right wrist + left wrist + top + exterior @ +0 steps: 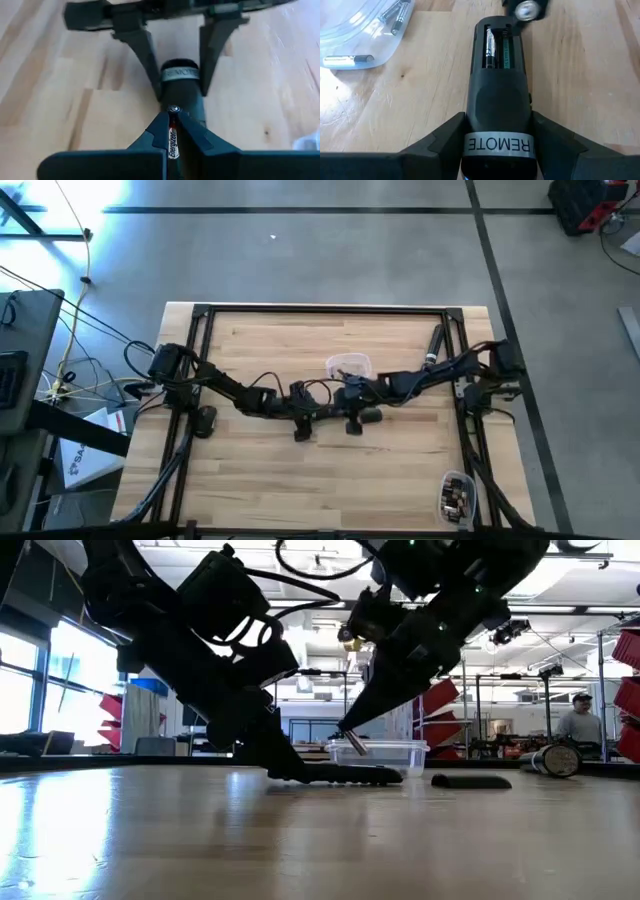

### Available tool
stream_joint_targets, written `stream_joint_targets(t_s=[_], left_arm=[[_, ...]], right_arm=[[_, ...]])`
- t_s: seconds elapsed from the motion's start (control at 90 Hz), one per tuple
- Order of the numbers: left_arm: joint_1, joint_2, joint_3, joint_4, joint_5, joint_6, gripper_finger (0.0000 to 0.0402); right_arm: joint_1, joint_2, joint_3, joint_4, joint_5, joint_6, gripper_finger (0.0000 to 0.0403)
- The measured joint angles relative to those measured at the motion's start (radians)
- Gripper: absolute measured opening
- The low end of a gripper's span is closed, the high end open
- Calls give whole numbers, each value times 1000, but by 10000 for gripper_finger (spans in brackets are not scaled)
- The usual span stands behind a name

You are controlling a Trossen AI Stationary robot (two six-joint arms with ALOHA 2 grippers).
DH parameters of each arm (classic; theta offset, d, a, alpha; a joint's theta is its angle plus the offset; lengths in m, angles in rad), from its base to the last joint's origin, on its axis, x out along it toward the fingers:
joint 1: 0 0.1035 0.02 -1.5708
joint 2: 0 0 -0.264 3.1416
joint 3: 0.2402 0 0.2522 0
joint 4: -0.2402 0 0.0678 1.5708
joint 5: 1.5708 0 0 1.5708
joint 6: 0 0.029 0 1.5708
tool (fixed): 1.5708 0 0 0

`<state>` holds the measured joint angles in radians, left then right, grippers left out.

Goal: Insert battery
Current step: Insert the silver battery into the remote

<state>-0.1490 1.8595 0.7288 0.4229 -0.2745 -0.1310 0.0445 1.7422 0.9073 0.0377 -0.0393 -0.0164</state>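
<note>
The wooden table (330, 470) carries everything. The left gripper (498, 142) has its two fingers closed on the sides of the black remote (499, 95), which lies flat with its battery bay open and one cell in it. The right gripper (172, 131) pinches one battery (173, 141) between its fingertips, just above the remote's far end. A clear plastic container (355, 30) with spare batteries lies near the remote.
</note>
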Motion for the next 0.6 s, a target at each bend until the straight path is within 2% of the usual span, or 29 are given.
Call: stream_joint_targets(t_s=[0.6], left_arm=[[0, 0, 0, -4, 4, -10, 182]], right_arm=[[-19, 57, 0, -8, -23, 43, 0]])
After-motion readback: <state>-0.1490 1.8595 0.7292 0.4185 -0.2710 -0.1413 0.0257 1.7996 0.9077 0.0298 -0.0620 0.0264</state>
